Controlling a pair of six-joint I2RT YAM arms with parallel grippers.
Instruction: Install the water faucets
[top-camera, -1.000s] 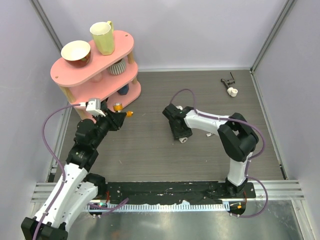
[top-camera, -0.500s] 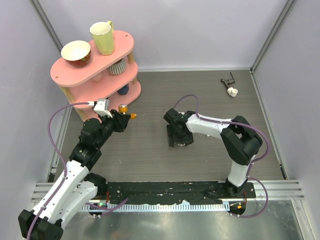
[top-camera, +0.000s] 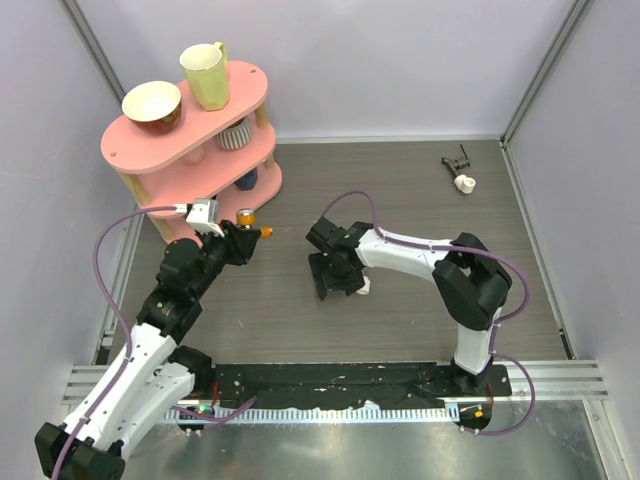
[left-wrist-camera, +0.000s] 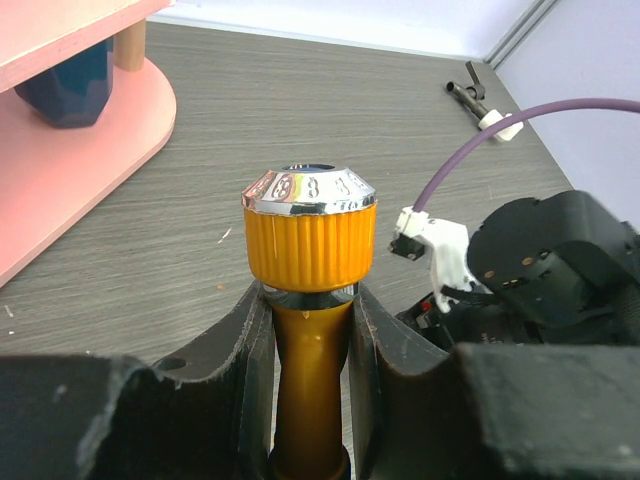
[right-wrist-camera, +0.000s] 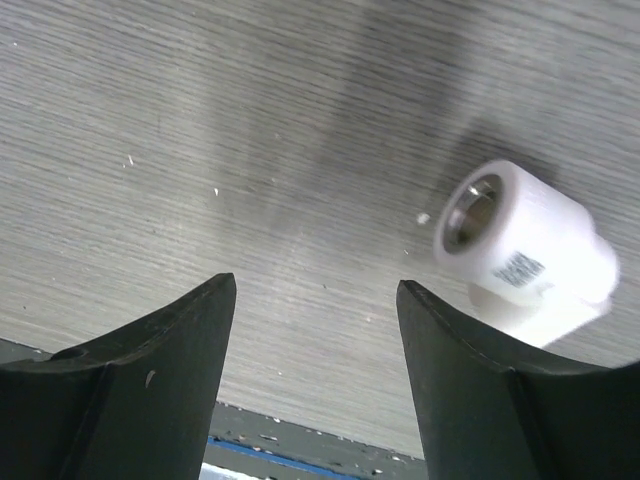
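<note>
Near the pink shelf, the orange tap was clamped in the left gripper — right gripper was seen spread above the table, white fitting laid just beside it.

Bright even light, soft shadows, glare on the silvery knob, white fitting slightly blurred
</note>
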